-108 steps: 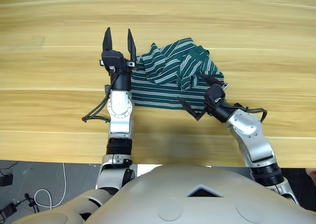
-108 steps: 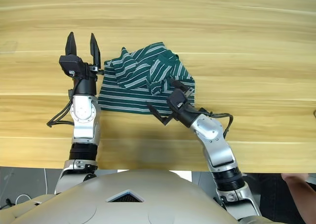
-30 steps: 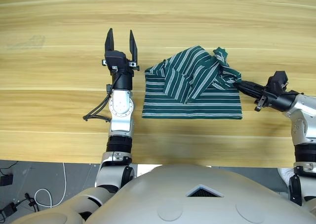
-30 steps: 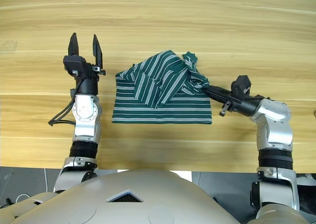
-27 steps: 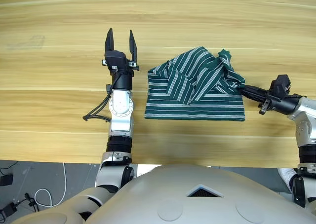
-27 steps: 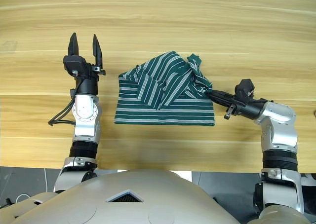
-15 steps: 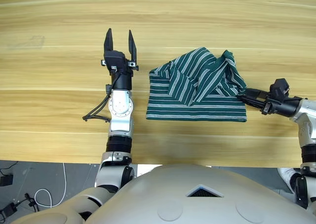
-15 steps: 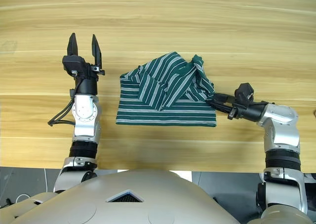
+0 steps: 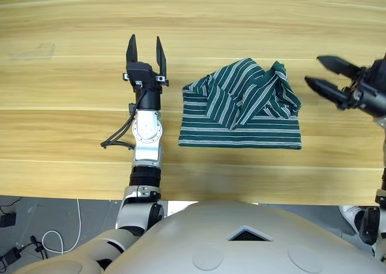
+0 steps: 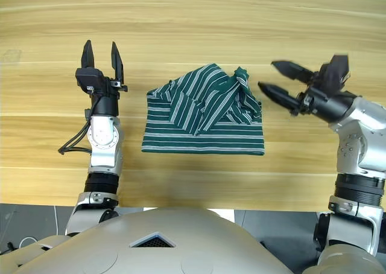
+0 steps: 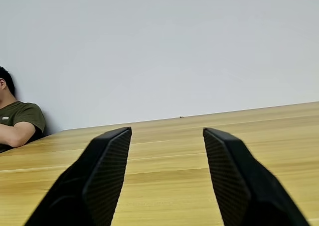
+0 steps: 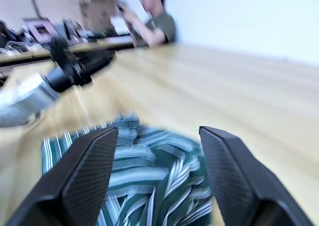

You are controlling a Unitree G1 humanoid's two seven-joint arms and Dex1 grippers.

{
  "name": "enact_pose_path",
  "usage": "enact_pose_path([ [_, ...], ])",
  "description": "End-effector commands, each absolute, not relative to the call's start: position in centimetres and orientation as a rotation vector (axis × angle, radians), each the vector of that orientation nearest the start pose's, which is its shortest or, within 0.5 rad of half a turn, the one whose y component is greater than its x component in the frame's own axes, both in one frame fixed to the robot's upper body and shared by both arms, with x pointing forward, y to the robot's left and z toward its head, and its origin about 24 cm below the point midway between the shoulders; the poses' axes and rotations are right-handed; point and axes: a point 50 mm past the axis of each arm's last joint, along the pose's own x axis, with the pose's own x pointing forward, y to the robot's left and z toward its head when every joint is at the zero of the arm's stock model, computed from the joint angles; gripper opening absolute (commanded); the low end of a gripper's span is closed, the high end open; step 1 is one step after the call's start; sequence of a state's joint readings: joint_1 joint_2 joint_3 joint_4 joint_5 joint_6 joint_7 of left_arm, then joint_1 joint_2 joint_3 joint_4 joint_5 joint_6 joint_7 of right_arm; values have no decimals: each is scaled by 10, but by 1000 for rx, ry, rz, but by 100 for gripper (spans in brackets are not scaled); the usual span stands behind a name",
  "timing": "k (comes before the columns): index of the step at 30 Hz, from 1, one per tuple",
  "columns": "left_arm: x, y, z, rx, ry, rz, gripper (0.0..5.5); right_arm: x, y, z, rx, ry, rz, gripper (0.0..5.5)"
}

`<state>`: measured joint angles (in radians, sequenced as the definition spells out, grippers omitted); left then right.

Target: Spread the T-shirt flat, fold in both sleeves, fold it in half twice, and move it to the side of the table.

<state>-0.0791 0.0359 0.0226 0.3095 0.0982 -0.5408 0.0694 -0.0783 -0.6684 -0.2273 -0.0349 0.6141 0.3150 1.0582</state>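
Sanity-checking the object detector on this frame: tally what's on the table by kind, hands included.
T-shirt, green striped, crumpled: 1
Hands: 2 (left hand, right hand, both open, neither touching the shirt)
Table, wooden: 1
Total: 4

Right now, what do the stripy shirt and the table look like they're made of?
The T-shirt looks like soft, matte knit cloth, maybe cotton: it bunches into floppy folds and wrinkles. The table looks like smooth light wood, or a wood-look coating: long grain lines and plank seams run across it.
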Motion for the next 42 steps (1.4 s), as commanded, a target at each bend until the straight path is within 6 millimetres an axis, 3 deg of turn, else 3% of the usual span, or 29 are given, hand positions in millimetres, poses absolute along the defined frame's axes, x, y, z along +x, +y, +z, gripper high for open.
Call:
enact_pose_path([
  [1,258,157,40,130,-307,40,266,264,-222,149,37,78,659,300],
  [7,259,160,39,133,-304,60,266,278,-160,159,47,177,415,300],
  [12,260,159,39,132,-305,66,266,279,-136,158,59,207,327,300],
  [16,259,159,39,131,-306,72,266,280,-138,150,44,240,252,300],
  [19,257,160,39,131,-306,76,266,277,-147,132,17,295,181,300],
  [26,256,160,40,131,-308,79,266,254,-147,97,-26,445,220,300],
  [42,253,161,41,132,-309,83,266,256,-163,81,-52,475,166,300],
])
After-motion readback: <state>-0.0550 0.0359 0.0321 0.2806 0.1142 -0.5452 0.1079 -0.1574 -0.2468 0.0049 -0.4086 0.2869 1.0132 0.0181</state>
